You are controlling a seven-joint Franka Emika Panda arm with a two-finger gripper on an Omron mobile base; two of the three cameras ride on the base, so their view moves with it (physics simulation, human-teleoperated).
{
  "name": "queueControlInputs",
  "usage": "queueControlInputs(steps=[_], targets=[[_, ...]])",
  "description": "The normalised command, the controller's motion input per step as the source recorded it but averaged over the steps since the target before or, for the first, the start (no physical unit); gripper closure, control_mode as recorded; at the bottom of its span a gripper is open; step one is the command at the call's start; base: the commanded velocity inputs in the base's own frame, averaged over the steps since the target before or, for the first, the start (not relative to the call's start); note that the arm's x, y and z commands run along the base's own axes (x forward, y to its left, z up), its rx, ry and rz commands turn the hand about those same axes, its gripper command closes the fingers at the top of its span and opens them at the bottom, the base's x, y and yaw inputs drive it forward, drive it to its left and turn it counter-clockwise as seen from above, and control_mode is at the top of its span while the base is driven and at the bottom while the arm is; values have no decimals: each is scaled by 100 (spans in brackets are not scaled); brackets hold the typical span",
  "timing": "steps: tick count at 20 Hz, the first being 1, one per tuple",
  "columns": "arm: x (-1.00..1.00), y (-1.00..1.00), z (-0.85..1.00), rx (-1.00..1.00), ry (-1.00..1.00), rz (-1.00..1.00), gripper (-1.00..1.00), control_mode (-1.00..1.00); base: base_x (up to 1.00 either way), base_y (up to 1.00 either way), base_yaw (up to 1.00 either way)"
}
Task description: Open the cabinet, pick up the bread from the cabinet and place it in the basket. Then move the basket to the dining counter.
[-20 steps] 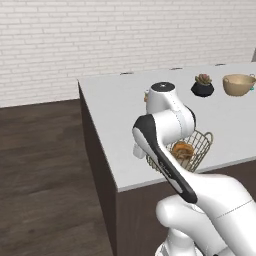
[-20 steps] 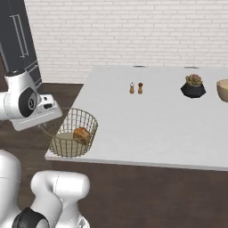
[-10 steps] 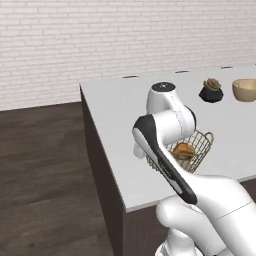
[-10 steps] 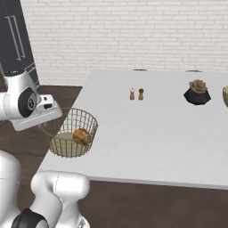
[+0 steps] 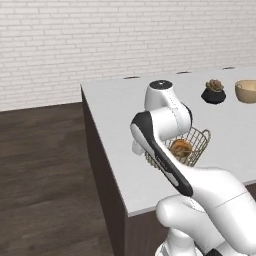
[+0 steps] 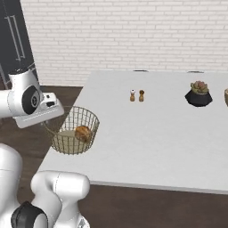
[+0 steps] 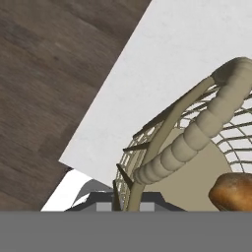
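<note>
The robot arm (image 5: pixel 167 117) is made of glossy white rounded segments, with dark joints, a long black stripe, and a black round cap.
</note>
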Motion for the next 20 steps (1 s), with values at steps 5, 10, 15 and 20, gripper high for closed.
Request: queueControlInputs(steps=[5, 10, 15, 20], targets=[[78, -5, -42, -1, 2, 0, 100, -100, 0, 0, 0], [99, -5, -68, -6, -4, 0, 100, -100, 0, 0, 0], [80, -16, -53, -14, -4, -2, 100, -100, 0, 0, 0], [83, -32, -22, -2, 8, -2, 100, -100, 0, 0, 0]])
